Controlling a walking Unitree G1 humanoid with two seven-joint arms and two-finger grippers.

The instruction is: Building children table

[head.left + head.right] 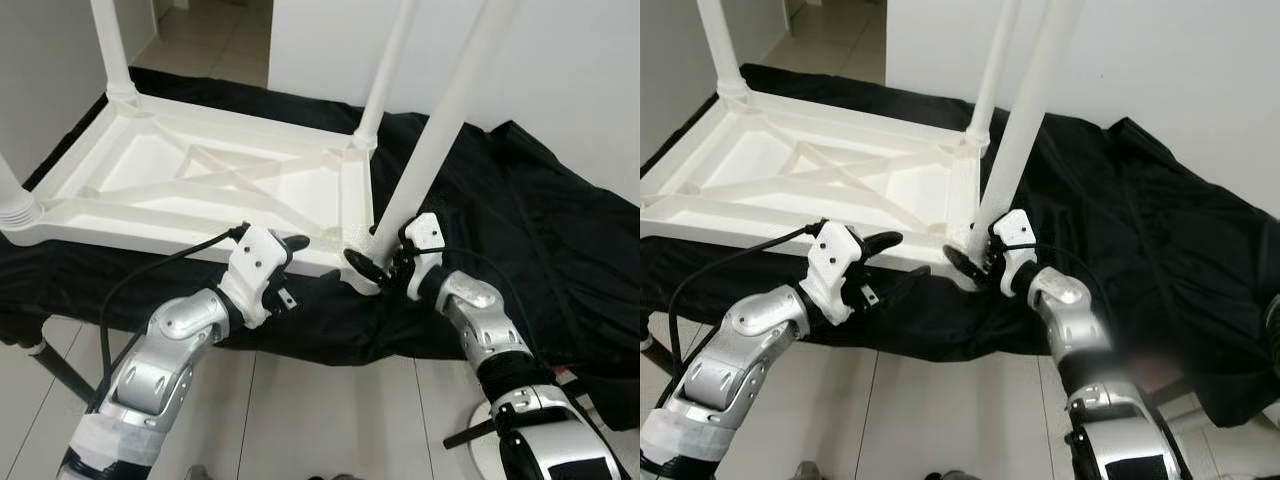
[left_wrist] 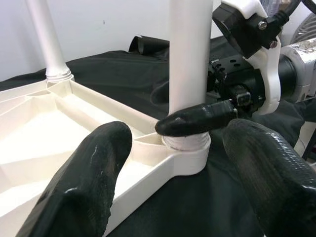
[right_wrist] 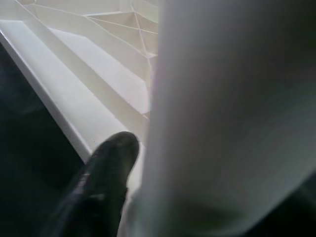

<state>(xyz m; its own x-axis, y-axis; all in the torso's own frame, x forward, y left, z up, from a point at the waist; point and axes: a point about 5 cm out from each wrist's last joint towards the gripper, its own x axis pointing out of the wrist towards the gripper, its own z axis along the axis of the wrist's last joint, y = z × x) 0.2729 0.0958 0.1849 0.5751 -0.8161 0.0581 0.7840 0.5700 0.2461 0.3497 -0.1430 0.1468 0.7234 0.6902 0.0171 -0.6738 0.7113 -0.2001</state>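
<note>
At the 5 o'clock corner of the upside-down table (image 1: 150, 175), the right gripper (image 1: 385, 262) squeezes leg 4 (image 1: 440, 130) into its hole; the left gripper (image 1: 290, 270) waits open. Almost done.

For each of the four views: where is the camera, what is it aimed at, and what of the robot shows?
Left eye and right eye: head stereo pair, looking down at the upturned table on a black cloth; both arms show, left gripper by the table edge, right gripper at the near leg.
Left wrist: looks along its open fingers at the leg's socket; the right gripper shows gripping there.
Right wrist: pressed close to the leg, one finger visible.
Shared: that leg.
</note>
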